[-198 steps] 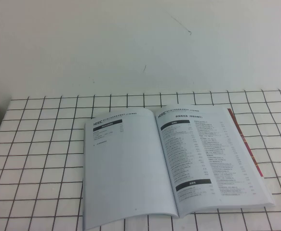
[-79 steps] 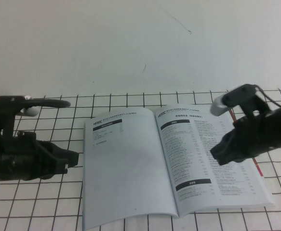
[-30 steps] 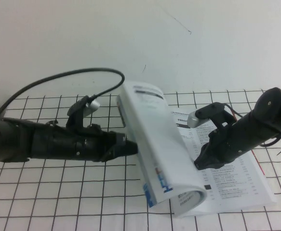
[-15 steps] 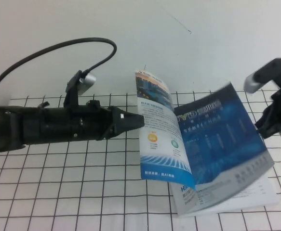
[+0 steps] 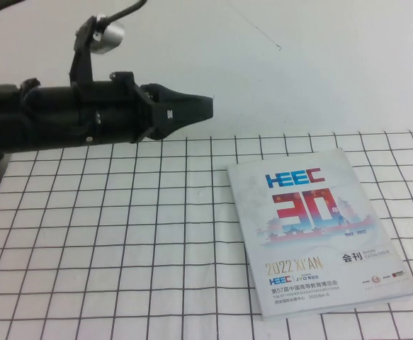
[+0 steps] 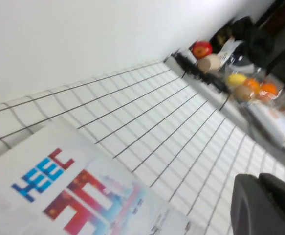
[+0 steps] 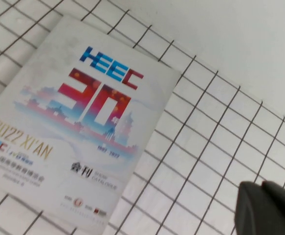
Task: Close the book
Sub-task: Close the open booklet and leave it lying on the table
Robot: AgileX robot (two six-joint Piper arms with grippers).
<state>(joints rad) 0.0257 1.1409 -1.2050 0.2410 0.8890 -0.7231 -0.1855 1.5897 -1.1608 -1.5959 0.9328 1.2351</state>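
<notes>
The book (image 5: 316,234) lies closed and flat on the right side of the checked table, front cover up with "HEEC 30" printed on it. My left gripper (image 5: 207,105) hangs shut and empty in the air, up and to the left of the book, touching nothing. The left wrist view shows the cover (image 6: 74,196) beneath that gripper (image 6: 264,205). My right arm is outside the high view. In its wrist view the right gripper (image 7: 267,208) is shut and empty, off to the side of the book (image 7: 78,122).
A white cloth with a black grid (image 5: 121,234) covers the table, against a white wall. In the left wrist view, fruit and dark clutter (image 6: 230,73) sit beyond the table's far edge.
The raised cover has dropped flat, so the book is now closed. My left arm has lifted up and back to the left. The right arm has pulled out of the high view.
</notes>
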